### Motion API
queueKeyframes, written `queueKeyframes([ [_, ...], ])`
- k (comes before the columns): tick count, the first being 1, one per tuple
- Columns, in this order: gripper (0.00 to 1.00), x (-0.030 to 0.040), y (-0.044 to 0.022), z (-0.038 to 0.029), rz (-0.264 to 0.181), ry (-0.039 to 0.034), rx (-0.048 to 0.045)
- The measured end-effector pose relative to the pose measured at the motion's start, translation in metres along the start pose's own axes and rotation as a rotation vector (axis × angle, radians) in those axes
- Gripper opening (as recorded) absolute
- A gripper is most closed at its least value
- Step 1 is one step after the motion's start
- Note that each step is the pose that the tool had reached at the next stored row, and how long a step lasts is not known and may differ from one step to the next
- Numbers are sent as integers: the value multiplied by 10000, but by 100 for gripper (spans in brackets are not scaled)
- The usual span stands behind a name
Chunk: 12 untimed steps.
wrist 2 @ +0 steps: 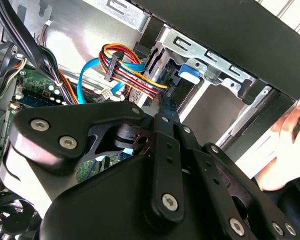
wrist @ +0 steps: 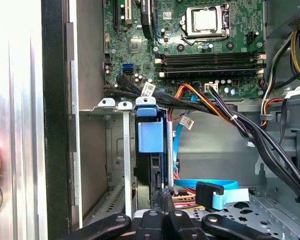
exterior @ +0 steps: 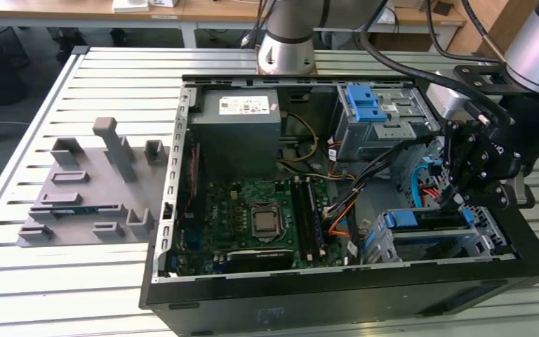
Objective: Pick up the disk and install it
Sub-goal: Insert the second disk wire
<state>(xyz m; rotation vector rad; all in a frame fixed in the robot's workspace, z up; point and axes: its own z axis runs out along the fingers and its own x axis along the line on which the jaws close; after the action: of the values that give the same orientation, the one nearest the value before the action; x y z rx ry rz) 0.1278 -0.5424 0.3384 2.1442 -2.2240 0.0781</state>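
From the exterior view's left, I see a grey fixture plate (exterior: 92, 189) on the table (exterior: 26, 295), then the open computer case (exterior: 344, 295). At the exterior view's right, the hand (exterior: 476, 200) sits over the lower drive bay (exterior: 438, 235). The disk (wrist: 152, 165) stands in that bay, blue carrier tab (wrist: 150, 135) visible. The hand's fingers (wrist: 162, 200) are closed together, touching the disk's edge.

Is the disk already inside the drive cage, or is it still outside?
Inside: the disk stands on edge in the drive cage, its blue carrier tab at the opening, and the tool is at its rear edge.
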Motion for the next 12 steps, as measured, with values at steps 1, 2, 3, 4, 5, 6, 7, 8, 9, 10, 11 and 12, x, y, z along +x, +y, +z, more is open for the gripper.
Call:
queueKeyframes([
  [1, 11, 0, 0, 0, 0, -1, 0],
  [2, 11, 0, 3, 0, -1, -1, 1],
  [3, 11, 1, 8, 0, 1, -1, 6],
  [4, 11, 1, 15, 0, 1, -1, 14],
  [5, 11, 2, 47, -1, 5, -1, 57],
  [6, 11, 2, 72, -1, 8, -3, 114],
  [7, 11, 3, 79, 0, 10, -6, 135],
  [8, 11, 3, 94, 0, 10, -6, 155],
  [9, 11, 4, 102, 0, 11, -6, 165],
  [10, 11, 4, 102, 0, 12, -6, 165],
  [11, 11, 4, 102, 0, 12, -6, 167],
  [12, 11, 4, 102, 0, 11, -6, 168],
])
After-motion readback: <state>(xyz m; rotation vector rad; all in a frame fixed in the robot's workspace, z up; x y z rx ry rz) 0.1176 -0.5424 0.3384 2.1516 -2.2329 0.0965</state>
